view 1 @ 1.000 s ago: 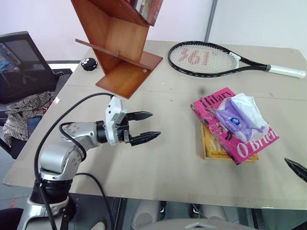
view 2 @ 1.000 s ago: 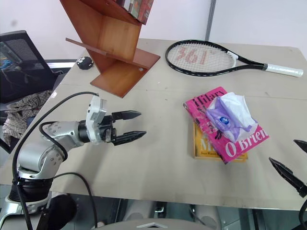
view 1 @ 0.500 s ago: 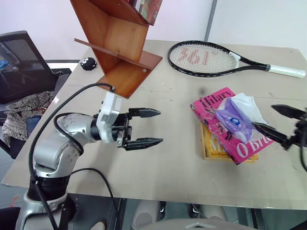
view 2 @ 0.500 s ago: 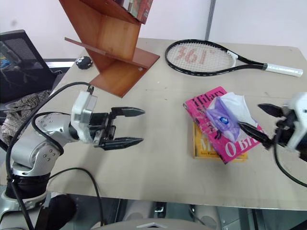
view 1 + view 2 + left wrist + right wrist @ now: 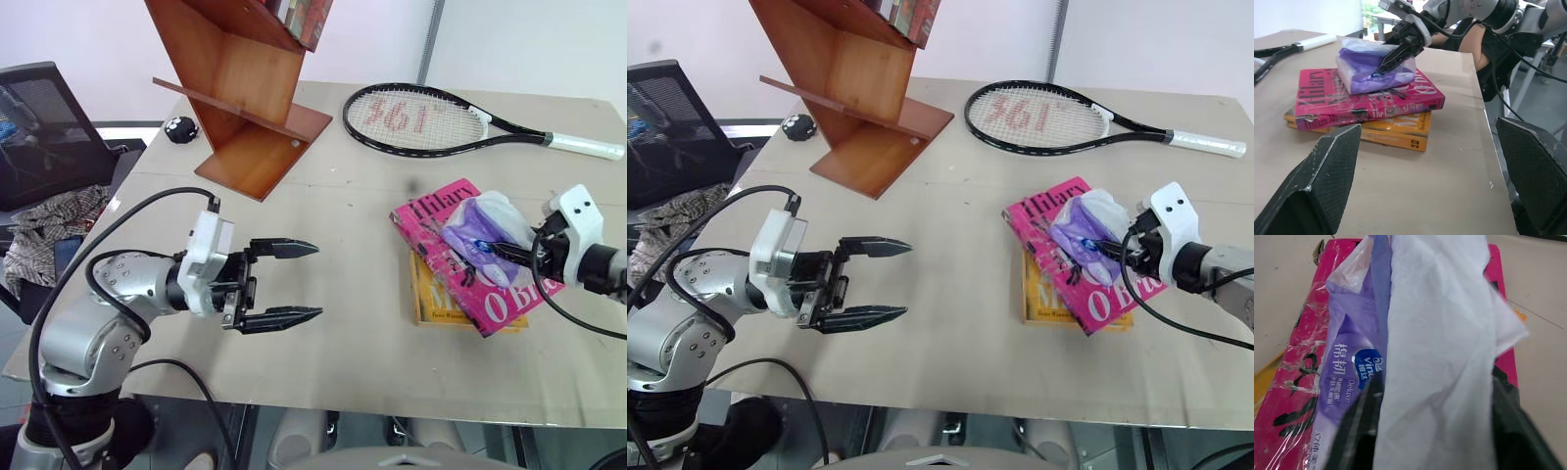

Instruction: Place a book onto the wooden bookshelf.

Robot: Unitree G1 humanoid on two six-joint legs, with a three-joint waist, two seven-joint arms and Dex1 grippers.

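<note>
Where tissue pack (image 5: 482, 238) sits, book (image 5: 439, 257) half-covered

A tennis racket (image 5: 421, 118) lies near a purple tissue pack (image 5: 480, 240).

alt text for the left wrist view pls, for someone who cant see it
The right gripper pinches a purple tissue pack lying on the pink book, which is stacked on a yellow-orange book on the beige table. The left gripper's own fingers stand wide apart in the foreground.
</note>
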